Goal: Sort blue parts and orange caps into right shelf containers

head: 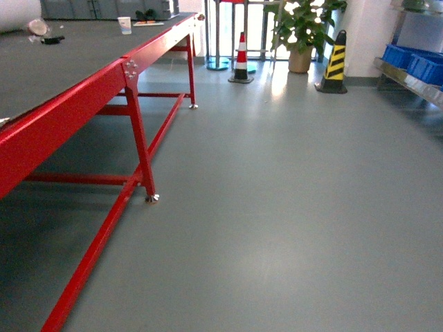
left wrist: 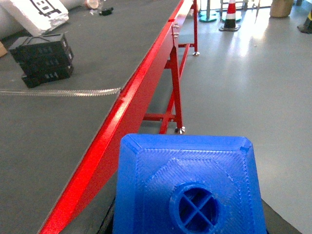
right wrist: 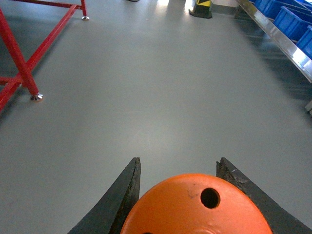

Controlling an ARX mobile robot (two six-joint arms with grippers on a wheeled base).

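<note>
Between the red worktop [head: 83, 83] and the shelf's blue crates [head: 415, 61], both loads ride gripped for carrying; the left hand [left wrist: 190, 229] holds a blue part [left wrist: 190, 190]; the right hand [right wrist: 178, 195] clasps an orange cap [right wrist: 195, 207].

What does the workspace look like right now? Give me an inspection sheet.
Surface: grey-topped red-framed table, on the left.
Job's things: blue part in left tool; orange cap in right tool; blue crates on the far right shelf.
Clutter: black boxes, cup on the table.
Grippers: left tool hidden beneath the part; right tool closed on the cap.
Cables: nothing seen.
Surroundings: grey floor, two cones, potted plant.
</note>
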